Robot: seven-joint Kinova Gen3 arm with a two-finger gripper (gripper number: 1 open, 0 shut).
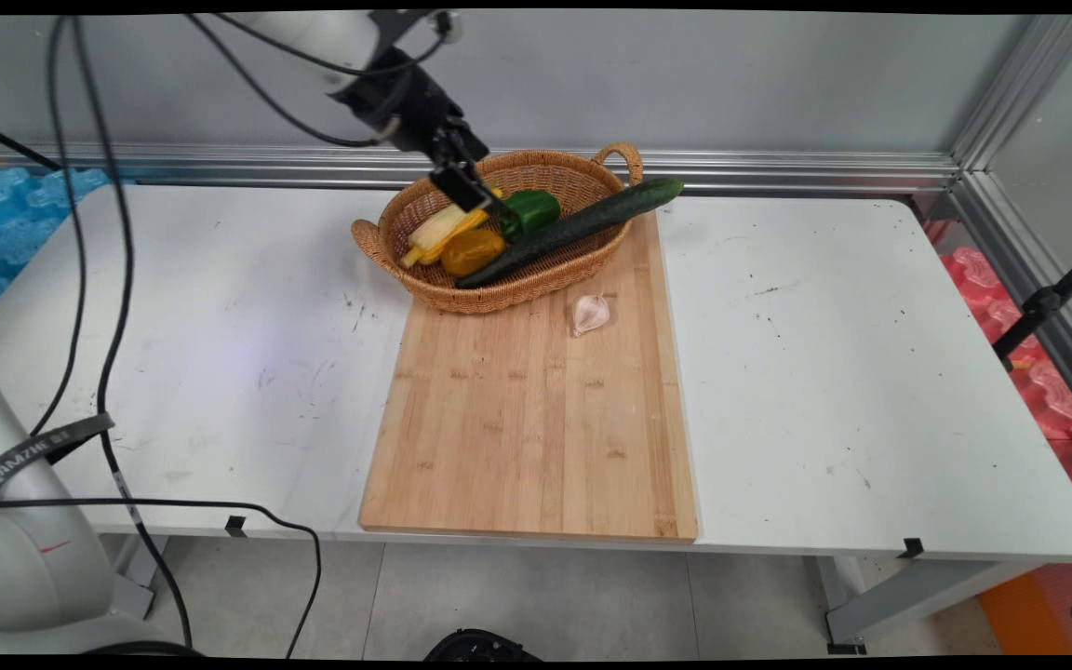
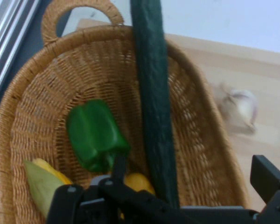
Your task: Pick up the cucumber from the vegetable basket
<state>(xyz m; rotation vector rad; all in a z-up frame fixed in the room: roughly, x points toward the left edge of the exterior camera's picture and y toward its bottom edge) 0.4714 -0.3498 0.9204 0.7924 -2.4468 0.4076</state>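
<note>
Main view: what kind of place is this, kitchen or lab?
Most likely a robot lab test cell, not a kitchen. The white table is framed by aluminium rails against a bare wall, foam padding sits beside the table, and the wicker basket and cutting board look like staged props.

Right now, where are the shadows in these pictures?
Main view: soft, even light, only a thin shadow where the basket meets the wooden board. Hand view: the basket's inside is dim beside the cucumber, while the table beyond is bright.
</note>
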